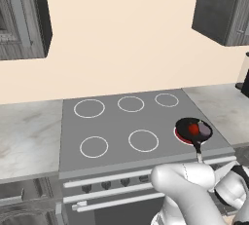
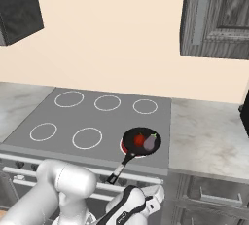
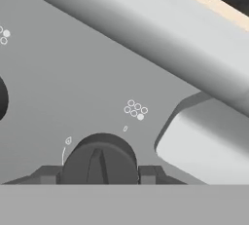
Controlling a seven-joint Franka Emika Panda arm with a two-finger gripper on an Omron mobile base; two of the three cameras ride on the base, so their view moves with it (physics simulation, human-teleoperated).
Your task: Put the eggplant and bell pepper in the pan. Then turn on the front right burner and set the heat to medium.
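Nearest, the two-finger gripper (image 3: 99, 174) is closed on a round dark stove knob (image 3: 99, 160) on the grey front panel. Farther, at the cooktop's near right edge, the small round black frying pan (image 2: 141, 142) sits on the reddish front right burner (image 1: 181, 136), holding the bright red bell pepper (image 2: 139, 140) and dull purple-grey eggplant (image 2: 150, 143), open cooktop to its left.

Stove front and kitchen surroundings, seen up close and from behind.

Just ahead of the claw sits a dark round control knob (image 3: 99, 160) on the grey stove panel (image 3: 73, 87), with a small cluster of burner-marker dots (image 3: 135, 109) printed above and to its right. Further right of the claw runs the pale oven door handle (image 3: 204, 146). Up past the panel lies the grey cooktop (image 1: 116, 121) with five plain white-ringed burners (image 1: 143, 140), flanked by marbled countertops (image 1: 26, 136), a cream back wall (image 2: 112, 44), and dark wood cabinets (image 2: 219, 17) overhead.
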